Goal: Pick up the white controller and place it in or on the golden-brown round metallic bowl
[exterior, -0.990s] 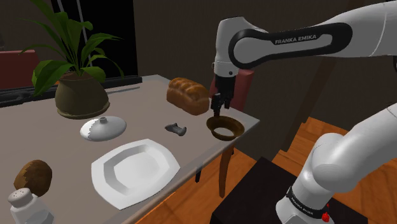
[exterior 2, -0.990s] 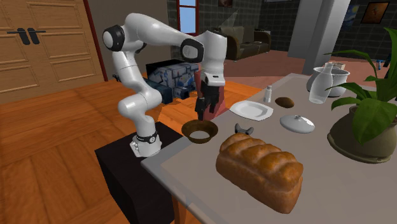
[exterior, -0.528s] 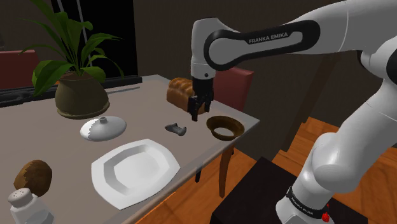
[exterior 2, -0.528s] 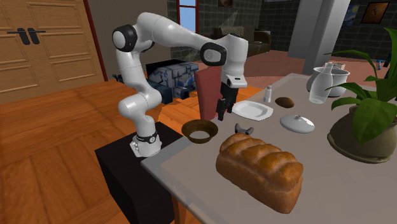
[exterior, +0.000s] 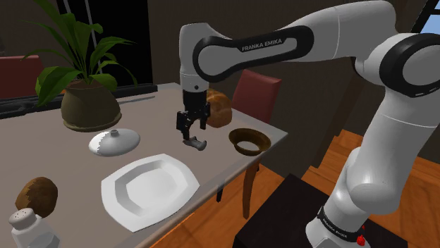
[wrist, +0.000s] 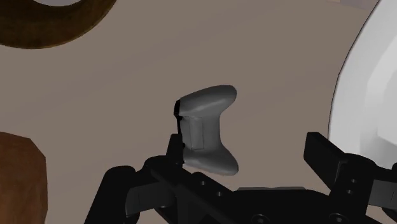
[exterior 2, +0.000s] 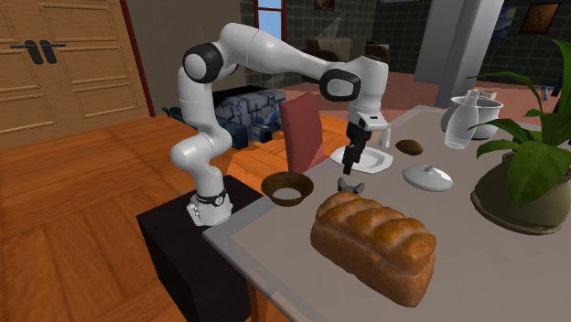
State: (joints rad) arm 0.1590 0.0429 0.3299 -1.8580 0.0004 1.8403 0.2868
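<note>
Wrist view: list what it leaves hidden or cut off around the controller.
- Controller: at most a sliver of its edge is hidden behind the gripper.
- Bowl: cut off by the picture's edge; part of its rim is visible.
- Plate: cut off by the edge.
- Loaf: a corner is visible; the edge cuts the rest.

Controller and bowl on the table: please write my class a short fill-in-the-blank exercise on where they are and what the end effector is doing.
1. The controller is drawn ___, not white.
2. It lies on the ___, beside the brown bowl.
3. The end effector hovers over the controller with its fingers ___.
4. Nothing lies in the bowl: it is ___.

Missing words: grey; table; open; empty.
</note>
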